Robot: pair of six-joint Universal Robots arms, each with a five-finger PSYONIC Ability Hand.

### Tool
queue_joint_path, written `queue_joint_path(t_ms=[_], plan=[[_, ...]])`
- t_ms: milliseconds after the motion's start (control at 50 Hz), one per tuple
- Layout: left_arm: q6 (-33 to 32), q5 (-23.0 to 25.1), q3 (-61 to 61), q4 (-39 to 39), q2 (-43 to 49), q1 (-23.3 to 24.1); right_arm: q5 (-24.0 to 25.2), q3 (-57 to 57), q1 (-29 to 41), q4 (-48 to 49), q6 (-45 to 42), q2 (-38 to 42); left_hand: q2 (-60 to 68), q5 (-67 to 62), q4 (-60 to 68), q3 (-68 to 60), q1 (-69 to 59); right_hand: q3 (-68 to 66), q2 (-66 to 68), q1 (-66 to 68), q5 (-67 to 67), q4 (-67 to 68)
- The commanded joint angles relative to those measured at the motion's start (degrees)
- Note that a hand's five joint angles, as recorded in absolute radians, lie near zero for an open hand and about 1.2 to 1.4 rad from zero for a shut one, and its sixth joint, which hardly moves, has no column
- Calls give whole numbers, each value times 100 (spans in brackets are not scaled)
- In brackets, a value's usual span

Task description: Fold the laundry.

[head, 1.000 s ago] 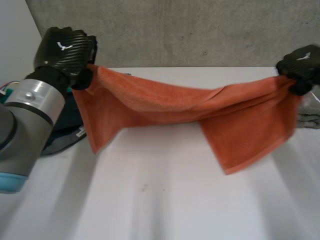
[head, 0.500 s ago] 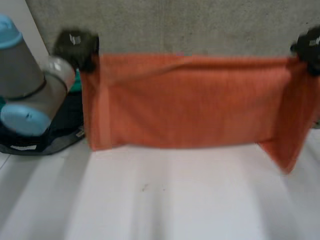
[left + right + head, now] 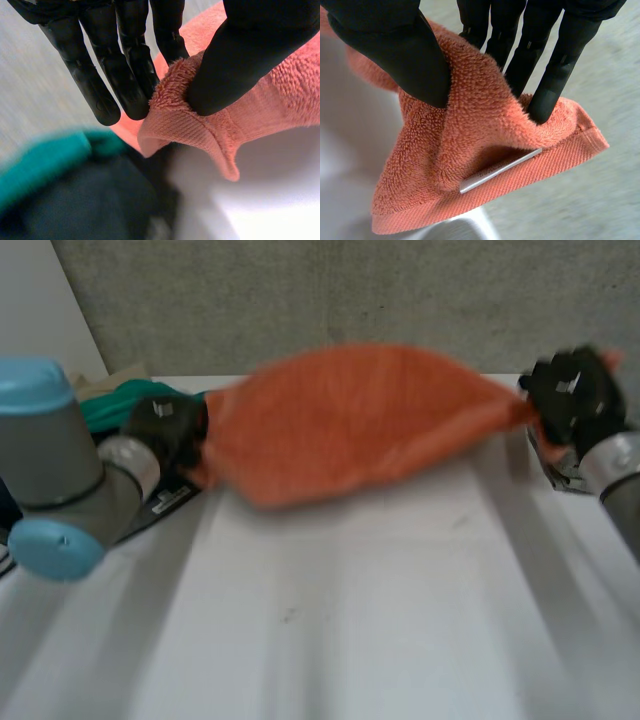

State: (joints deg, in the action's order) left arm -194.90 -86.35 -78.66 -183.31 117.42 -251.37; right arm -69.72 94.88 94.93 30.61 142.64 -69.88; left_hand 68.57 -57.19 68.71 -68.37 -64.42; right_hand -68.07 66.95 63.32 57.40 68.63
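One white table spreads under an orange towel that bellies upward over its far half, toward 12 o'clock in the head view, strung between two black hands. The left hand, at 10 o'clock, pinches one corner between thumb and straight fingers, just beside a heap of dark and teal clothes. The right hand, at 2 o'clock, pinches the opposite corner likewise, near the towel's small white label.

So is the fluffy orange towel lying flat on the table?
No, the fluffy orange towel arches up between the left hand and right hand.
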Motion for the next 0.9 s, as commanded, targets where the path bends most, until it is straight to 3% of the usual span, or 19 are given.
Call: queue_joint_path(t_ms=[20,80,140,200,260,320,480,600,760,900], plan=[[-39,21,-510,199,431,-17,204,706,-132,-3,-280,422,1143,-1281,1129,-1163,-1558,-1193,1305,1668,1260,1137],[-22,65,-334,181,528,-44,231,847,-334,-11,-482,405,242,-380,228,-262,-657,-1193,1305,1668,1260,1137],[-39,83,-159,172,606,-44,240,909,-396,-11,-562,405,-2161,2024,-2176,2142,1747,-1193,1305,1668,1260,1137],[-48,74,-36,172,782,0,213,944,-405,-20,-545,396,-3627,3490,-3641,3607,3213,-1193,1305,1668,1260,1137],[-39,74,-70,138,792,27,196,988,-423,-73,-545,387,-3850,3713,-3864,3830,3435,-1193,1305,1668,1260,1137],[-31,83,-184,23,739,53,178,988,-414,-152,-527,378,-3733,3596,-3747,3713,3319,-1193,1305,1668,1260,1137],[-48,109,-1457,-214,-543,97,169,1006,-423,-337,-536,369,-2556,2419,-2570,2537,2142,-1193,1305,1668,1260,1137],[-92,118,-2530,-688,-1344,255,169,1006,-423,-372,-544,352,-656,519,-671,637,242,-1193,1305,1668,1260,1137],[-768,118,-2971,-1216,-1257,334,169,1014,-414,-381,-536,352,-234,97,-248,214,-181,-1193,1305,1668,1260,1137],[-1015,118,-2602,-1234,-501,308,169,1023,-405,-381,-536,361,-652,515,-667,633,238,-1193,1305,1668,1260,1137]])
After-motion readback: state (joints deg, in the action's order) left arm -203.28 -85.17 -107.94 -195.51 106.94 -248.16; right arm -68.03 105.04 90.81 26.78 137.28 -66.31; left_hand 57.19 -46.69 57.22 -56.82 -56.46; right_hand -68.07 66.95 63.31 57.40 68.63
